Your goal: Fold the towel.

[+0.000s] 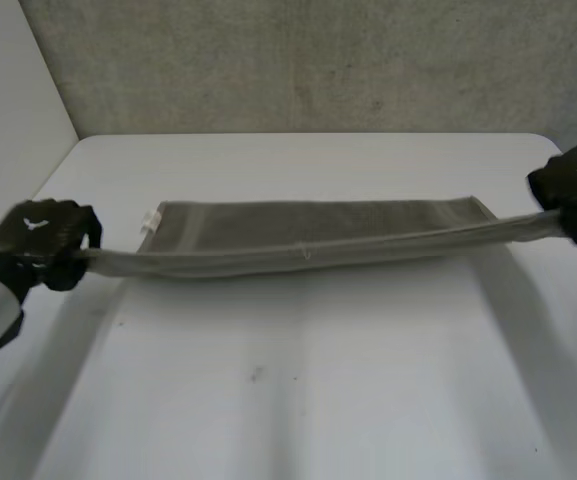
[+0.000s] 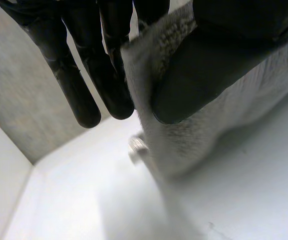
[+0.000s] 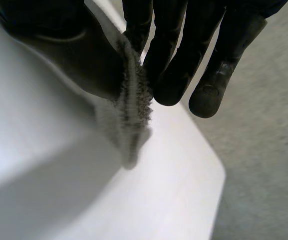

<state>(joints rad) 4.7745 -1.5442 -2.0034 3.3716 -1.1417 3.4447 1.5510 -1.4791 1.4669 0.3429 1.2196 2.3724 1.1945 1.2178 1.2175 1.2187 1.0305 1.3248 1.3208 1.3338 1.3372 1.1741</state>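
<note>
A grey towel (image 1: 318, 235) stretches across the white table (image 1: 298, 380), folded lengthwise into a long band, its near edge lifted and taut between my hands. My left hand (image 1: 40, 240) pinches the towel's left end; in the left wrist view the thumb (image 2: 203, 70) presses the cloth (image 2: 183, 145) against the fingers (image 2: 91, 75). My right hand (image 1: 576, 190) pinches the right end; in the right wrist view the towel's edge (image 3: 131, 115) sits clamped between thumb (image 3: 69, 50) and fingers (image 3: 183, 55). A small white label (image 1: 149, 221) shows at the towel's far left corner.
A grey wall (image 1: 308, 60) rises behind the table's far edge. A white side panel (image 1: 8, 100) stands at the left. The table's right edge and rounded corner (image 3: 218, 170) lie below my right hand, with grey floor beyond.
</note>
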